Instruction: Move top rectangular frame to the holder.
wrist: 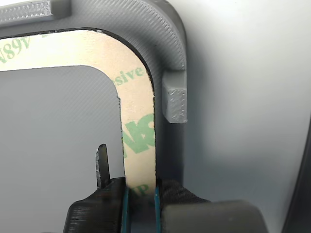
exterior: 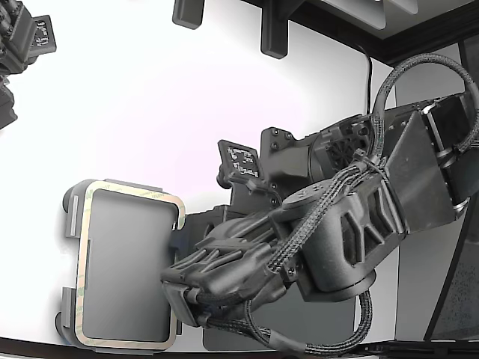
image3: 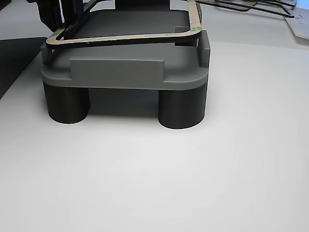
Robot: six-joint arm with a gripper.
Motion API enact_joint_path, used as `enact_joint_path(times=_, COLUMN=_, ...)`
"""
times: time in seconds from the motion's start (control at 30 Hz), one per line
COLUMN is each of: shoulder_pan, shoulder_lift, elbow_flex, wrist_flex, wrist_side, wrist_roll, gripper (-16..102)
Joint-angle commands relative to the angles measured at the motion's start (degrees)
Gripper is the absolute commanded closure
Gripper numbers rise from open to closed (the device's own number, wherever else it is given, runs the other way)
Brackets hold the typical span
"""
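Gripper (wrist: pixel 141 201) pinches the top rectangular frame (wrist: pixel 138 121) by one side strip, close to a rounded corner; in the wrist view the two fingers (wrist: pixel 95 213) press on the strip's inner and outer edges, thin teal pads showing between finger and strip, and a small dark prong stands just inside the inner finger. Frame's face is pale beige with green printed lettering and a dark edge. It is held just above the holder (wrist: pixel 170 53), the grey textured rim wrapping round its corner, a small grey block tab just outside the bend. Exterior view: gripper (exterior: pixel 176 280) sits at the holder's far-right corner as that view shows it, with the black arm (exterior: pixel 337 224) and its braided cables filling the exterior view's right; frame (exterior: pixel 84 247) traces the holder's outline around a grey centre, side tabs of the holder (exterior: pixel 71 213) poking out past it. Other view, low angle: holder (image3: pixel 120 72) stands on two dark round feet on the white table (image3: pixel 193 183), frame (image3: pixel 125 37) at its top; the near edge of the frame is visibly lifted off the holder, not seated. Gripper (image3: pixel 55 17) is dim at the near-left corner.
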Motion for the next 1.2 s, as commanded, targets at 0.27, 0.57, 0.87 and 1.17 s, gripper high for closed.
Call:
enact_joint_path(times=0.27, shoulder_pan=-1.14, shoulder_lift=0.70, elbow_flex=-1.32, wrist_flex=0.44, wrist_side=-0.26, wrist_roll=-0.26, gripper=97)
enact_joint_path(times=0.57, shoulder_pan=-1.23, shoulder_lift=0.26, elbow_flex=-1.85, wrist_flex=0.44, wrist_side=-0.53, wrist_roll=-0.18, gripper=97)
enact_joint_path(times=0.87, shoulder_pan=-1.23, shoulder_lift=0.00, elbow_flex=-1.93, wrist_flex=0.44, wrist_side=-0.79, wrist_roll=-0.18, gripper=97)
enact_joint_path(times=1.17, shoulder_pan=-1.23, shoulder_lift=-0.18, elbow_flex=-2.46, wrist_flex=0.44, wrist_side=0.00, wrist_roll=-0.97, gripper=-14)
